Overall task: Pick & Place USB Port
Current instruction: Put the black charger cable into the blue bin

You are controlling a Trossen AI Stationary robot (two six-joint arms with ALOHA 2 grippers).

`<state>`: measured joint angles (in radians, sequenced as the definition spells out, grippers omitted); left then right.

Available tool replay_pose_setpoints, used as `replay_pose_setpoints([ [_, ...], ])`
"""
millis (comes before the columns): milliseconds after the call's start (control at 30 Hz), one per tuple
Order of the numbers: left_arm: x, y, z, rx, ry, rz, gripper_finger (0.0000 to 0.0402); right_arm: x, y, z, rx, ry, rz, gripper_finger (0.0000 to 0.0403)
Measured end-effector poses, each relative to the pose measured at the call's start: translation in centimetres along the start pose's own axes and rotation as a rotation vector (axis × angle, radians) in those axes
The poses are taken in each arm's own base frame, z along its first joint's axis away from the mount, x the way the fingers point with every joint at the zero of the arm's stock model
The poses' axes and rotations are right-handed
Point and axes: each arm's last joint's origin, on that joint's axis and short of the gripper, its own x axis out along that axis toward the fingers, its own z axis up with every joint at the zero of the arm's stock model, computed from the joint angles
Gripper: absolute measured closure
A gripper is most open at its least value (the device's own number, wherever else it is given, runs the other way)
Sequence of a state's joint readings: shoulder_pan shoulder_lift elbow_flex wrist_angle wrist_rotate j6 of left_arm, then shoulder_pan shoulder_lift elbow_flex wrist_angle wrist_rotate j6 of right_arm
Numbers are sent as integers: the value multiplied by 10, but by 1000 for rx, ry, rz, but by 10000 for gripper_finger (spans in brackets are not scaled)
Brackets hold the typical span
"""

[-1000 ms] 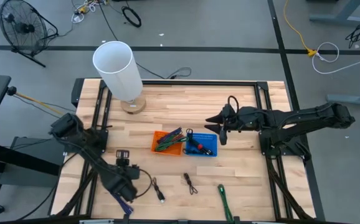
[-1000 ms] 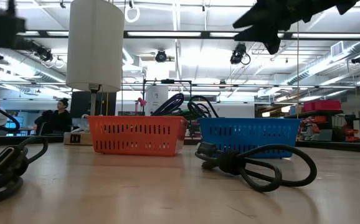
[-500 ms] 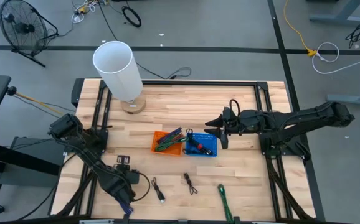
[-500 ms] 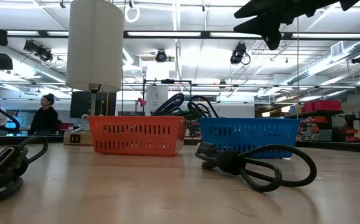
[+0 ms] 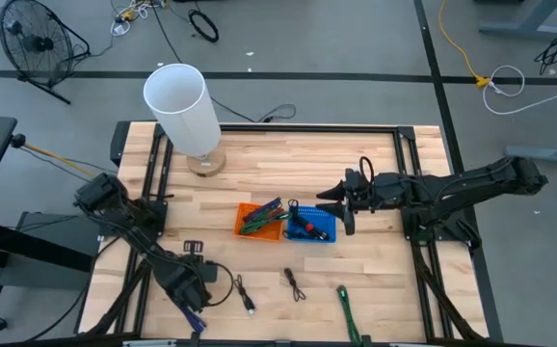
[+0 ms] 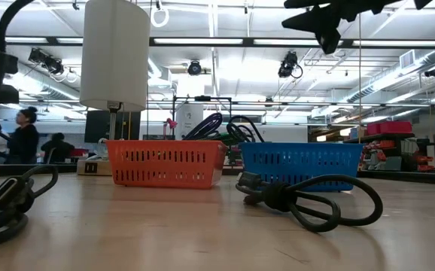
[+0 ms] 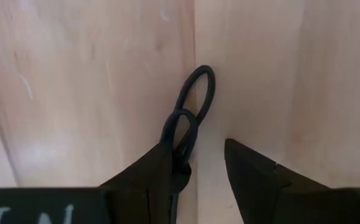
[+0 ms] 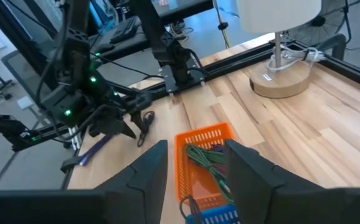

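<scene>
The left gripper (image 5: 204, 280) is hanging low over the table's (image 5: 375, 270) front left part with its fingers (image 7: 248, 171) apart. The black cable (image 7: 186, 124) is lying looped on the wood, touching one finger and lying between the two. The right gripper (image 5: 338, 200) is hovering above the blue basket (image 5: 322, 231) with its fingers spread, holding nothing.

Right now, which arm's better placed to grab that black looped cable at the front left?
Left. The left gripper is open right at the black looped cable, its fingers either side of the loop's end. The right gripper hangs open above the blue basket, far across the table.
</scene>
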<state>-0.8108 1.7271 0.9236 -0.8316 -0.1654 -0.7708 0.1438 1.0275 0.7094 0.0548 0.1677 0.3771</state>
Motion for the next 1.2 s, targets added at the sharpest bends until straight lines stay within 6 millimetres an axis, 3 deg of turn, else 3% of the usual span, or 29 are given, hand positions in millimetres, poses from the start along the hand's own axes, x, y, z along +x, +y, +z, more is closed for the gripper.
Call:
replay_pose_setpoints([
  [100, 6, 4, -1, -48, 4, -11, 276, 0, 2, 0, -7, -5, 9, 247],
  [267, 3, 5, 7, -116, -13, -20, 384, 0, 3, 1, -17, -17, 16, 247],
  [667, -18, 3, 31, -150, -218, 76, 399, 0, 3, 1, -17, -19, 16, 247],
  [867, -44, 3, 46, -155, -278, 109, 400, 2, 2, 0, -19, -8, 12, 247],
  [1033, -81, 0, 61, -110, -447, 133, 400, 8, 2, -5, -24, 15, 3, 247],
  [1200, -126, 10, 73, -67, -634, 220, 400, 11, 4, 0, -43, -42, 28, 247],
])
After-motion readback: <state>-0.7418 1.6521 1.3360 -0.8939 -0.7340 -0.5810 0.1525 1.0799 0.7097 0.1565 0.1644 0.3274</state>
